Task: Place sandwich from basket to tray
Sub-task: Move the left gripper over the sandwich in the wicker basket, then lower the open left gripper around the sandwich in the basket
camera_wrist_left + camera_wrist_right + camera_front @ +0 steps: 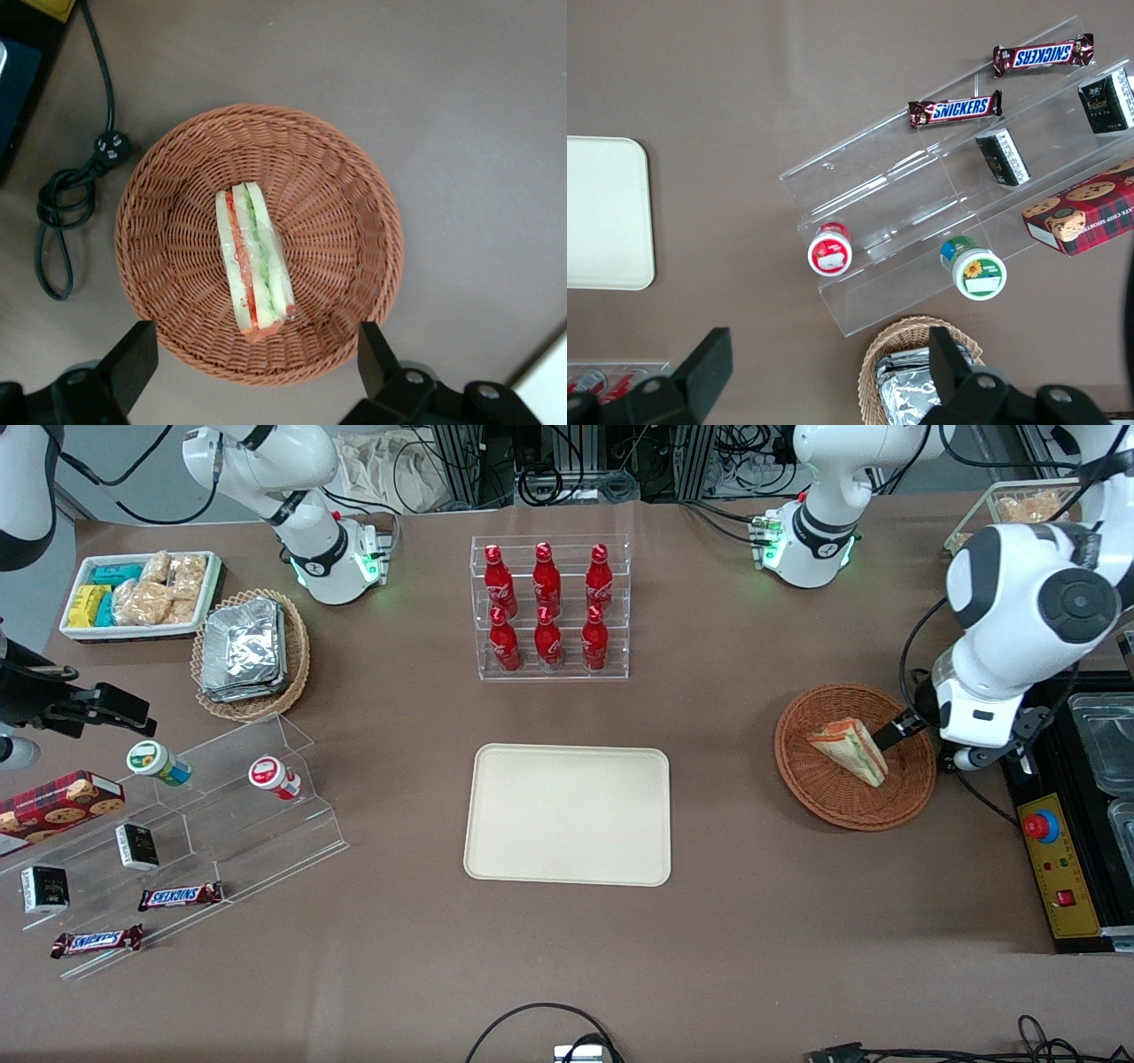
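Note:
The sandwich, a wrapped wedge with red and green filling, lies in the round reddish-brown basket toward the working arm's end of the table. My gripper hangs open well above the basket, over its rim on the working arm's side. Its two black fingers are spread wide with nothing between them, and the sandwich's end points at the gap. The cream tray lies flat in the middle of the table, bare, toward the parked arm from the basket.
A clear rack of red bottles stands farther from the front camera than the tray. A black box with a red stop button sits beside the basket at the table's end. A coiled black cable lies next to the basket.

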